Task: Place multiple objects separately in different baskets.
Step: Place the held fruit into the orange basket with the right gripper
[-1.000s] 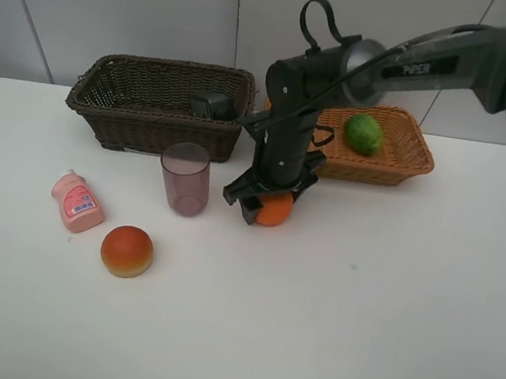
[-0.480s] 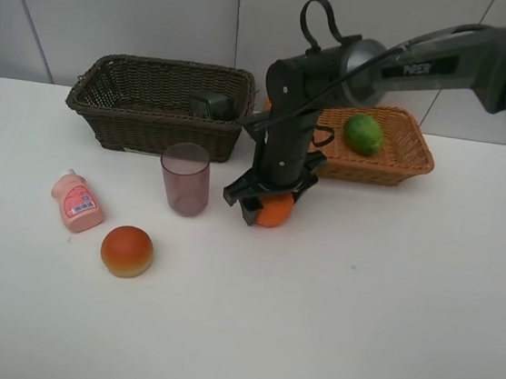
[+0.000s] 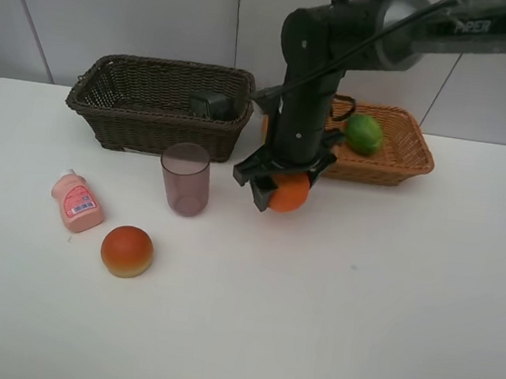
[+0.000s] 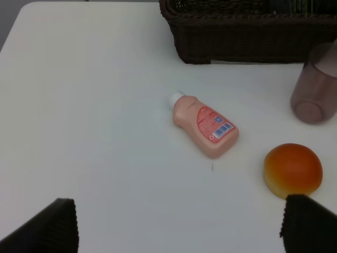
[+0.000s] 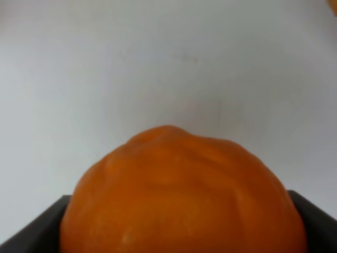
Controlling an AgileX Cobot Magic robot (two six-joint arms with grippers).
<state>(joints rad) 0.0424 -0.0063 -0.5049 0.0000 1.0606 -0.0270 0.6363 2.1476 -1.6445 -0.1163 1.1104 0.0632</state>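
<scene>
cup [image 3: 185, 178] before left basket [image 3: 150, 128], fruit [image 3: 364, 134] in right basket [image 3: 385, 173]

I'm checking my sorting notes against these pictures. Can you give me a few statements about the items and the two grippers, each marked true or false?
1. The translucent purple cup stands upright on the white table. True.
2. The right gripper is shut on the round orange. True.
3. The green round fruit lies on the table. False: the green round fruit lies in the light orange-tan wicker basket.
4. The pink squat bottle stands upright. False: the pink squat bottle lies on its side.
5. The left gripper holds the red-orange bun. False: the left gripper is open and empty, and the red-orange bun lies free on the table.
</scene>
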